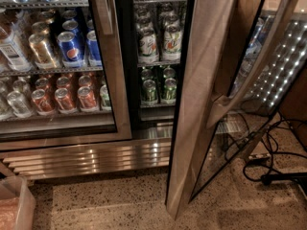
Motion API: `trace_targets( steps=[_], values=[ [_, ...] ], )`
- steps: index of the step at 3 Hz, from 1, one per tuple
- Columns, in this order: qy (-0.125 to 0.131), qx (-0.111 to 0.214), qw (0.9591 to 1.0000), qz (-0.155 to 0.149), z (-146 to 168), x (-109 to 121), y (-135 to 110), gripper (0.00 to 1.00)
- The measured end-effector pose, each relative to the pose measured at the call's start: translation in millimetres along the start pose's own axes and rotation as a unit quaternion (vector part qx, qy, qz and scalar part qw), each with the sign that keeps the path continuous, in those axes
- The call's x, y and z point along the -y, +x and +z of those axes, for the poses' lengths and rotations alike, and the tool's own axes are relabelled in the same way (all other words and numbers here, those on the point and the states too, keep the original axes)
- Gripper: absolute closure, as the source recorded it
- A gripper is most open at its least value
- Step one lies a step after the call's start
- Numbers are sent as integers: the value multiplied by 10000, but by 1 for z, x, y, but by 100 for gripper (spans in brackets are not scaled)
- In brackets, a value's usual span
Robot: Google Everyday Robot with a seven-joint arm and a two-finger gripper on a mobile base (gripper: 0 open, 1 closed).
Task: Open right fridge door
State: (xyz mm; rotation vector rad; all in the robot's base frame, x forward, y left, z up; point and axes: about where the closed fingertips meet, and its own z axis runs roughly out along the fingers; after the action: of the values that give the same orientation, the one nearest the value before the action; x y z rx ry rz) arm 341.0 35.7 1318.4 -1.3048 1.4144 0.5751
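Observation:
The right fridge door (201,104) stands swung out towards me, its wide brushed-steel frame edge-on from top centre down to the floor. Its long bowed steel handle (256,68) runs diagonally across the glass pane (240,128), which reflects rows of small lights. Behind the opened door, the right compartment shows white soda cans (160,42) and green cans (158,87) on shelves. The gripper is out of view, and no part of the arm shows.
The left fridge door (108,56) is closed over blue Pepsi and orange cans. A steel grille (91,157) runs along the fridge base. Black cables (273,162) lie on the speckled floor at right. A translucent bin (14,207) sits bottom left.

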Motion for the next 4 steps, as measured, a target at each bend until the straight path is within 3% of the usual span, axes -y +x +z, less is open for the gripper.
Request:
trace_targets(
  steps=[4],
  values=[
    [0,0,10000,0,0,0,0,0]
  ],
)
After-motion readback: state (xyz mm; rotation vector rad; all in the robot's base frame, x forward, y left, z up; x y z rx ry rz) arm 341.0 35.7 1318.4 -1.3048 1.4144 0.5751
